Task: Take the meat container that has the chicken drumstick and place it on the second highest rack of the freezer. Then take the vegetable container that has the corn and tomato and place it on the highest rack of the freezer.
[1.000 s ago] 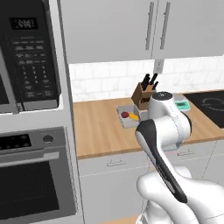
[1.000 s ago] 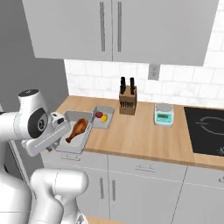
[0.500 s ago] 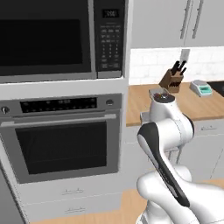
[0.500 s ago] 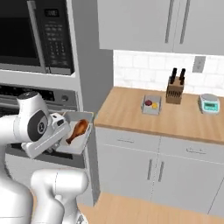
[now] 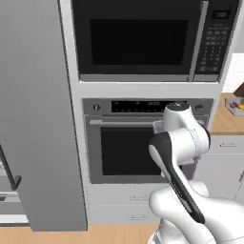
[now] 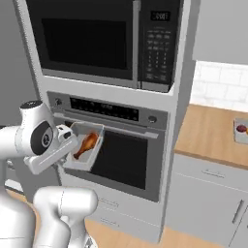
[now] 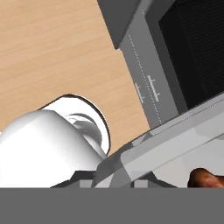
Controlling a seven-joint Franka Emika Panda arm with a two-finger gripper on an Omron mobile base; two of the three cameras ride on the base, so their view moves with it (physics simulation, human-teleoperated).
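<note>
The end effector (image 6: 65, 140) was clamped on the near rim of the meat container (image 6: 85, 154), carrying it in mid-air in front of the oven (image 6: 121, 155), with the drumstick (image 6: 87, 144) lying inside. The freezer (image 5: 33, 114) stood to the left, its door edge and dark handle (image 5: 10, 174) just in view.

The grip sat on one edge only, so the tray hung out sideways; a quick swing toward the freezer could likely have tilted it and rolled the drumstick out, or let the rim slip from the fingers. The tray could also have clipped the oven front or the freezer door.

The container was a shallow grey rectangular tray with thin smooth walls. The drumstick looked glossy, orange-brown, rounded at one end. The oven front was black glass with a pale bar handle.
</note>
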